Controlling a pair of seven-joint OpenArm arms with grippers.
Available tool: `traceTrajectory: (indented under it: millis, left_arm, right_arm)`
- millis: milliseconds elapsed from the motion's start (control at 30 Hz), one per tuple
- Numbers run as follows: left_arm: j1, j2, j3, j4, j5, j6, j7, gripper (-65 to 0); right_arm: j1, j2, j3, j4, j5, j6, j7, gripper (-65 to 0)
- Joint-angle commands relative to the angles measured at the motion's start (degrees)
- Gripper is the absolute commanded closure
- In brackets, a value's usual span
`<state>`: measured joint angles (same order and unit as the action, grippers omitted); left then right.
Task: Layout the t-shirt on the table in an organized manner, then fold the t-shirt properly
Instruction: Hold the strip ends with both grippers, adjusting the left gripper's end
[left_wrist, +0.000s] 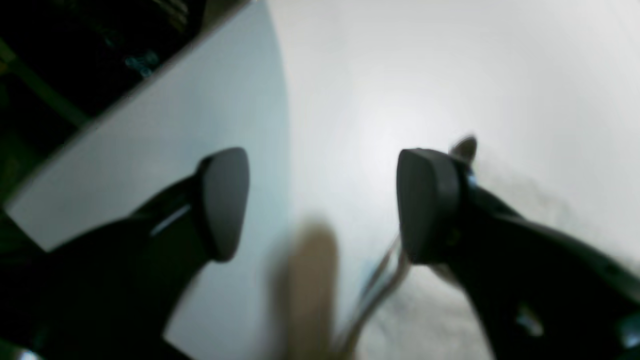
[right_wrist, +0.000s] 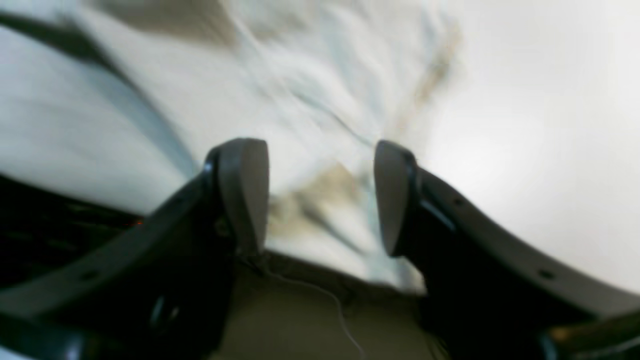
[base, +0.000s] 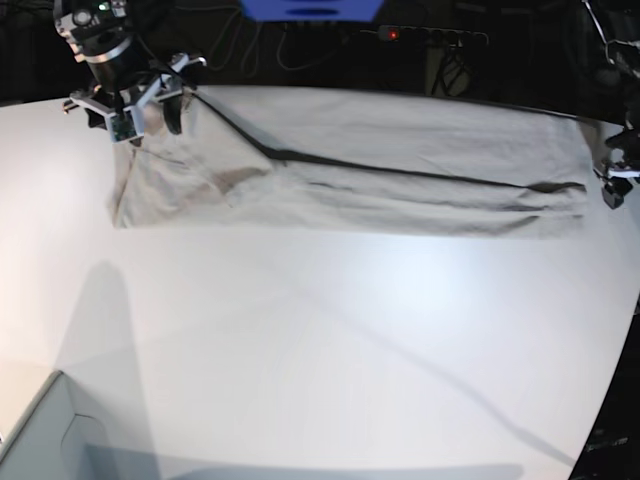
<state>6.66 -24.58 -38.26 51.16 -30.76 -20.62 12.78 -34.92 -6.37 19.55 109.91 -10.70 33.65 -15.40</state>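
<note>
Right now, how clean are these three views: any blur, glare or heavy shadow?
Left wrist: motion-blurred, the open left claw dark against a washed-out table. Right wrist: the t-shirt smeared into streaks behind the open right claw. Base: sharpest, though wide-angle curved, with long arm shadows and a bright glare patch on the table.

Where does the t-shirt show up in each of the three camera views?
Left wrist: the t-shirt fills the right side, blurred, behind the open left claw.
Right wrist: it spreads across the upper middle, beyond the open right claw.
Base: it lies stretched along the far side of the table, from one claw to the other.
Shared landmark: the white table, beside the cloth in every view.
</note>
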Motion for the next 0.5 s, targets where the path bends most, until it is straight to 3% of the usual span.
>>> traceTrajectory:
  millis: [0, 100, 333, 467]
  left_arm:
    - [-0.37, -1.22, -0.38, 1.02, -0.66, -0.26, -0.69, -53.9]
    - [-0.37, -0.78, -0.11, 1.02, -0.66, -0.26, 0.37, -62.7]
    - [-0.37, 3.70, 0.15, 1.02, -0.66, -0.35, 0.54, -63.2]
    - [-0.37, 5.02, 0.15, 0.76, -0.14, -6.06, 0.54, -63.1]
  right_arm:
    - [1.38, 0.26, -0.61, 0.82, 0.37, 0.42, 0.94, -34.5]
    - [4.19, 0.09, -1.57, -1.73, 0.28, 0.42, -1.61, -34.5]
    - [11.75, 0.88, -1.13, -14.83, 0.19, 0.42, -4.25, -34.5]
    - [12.28, 1.84, -1.40, -18.26, 0.19, 0.33, -4.16, -34.3]
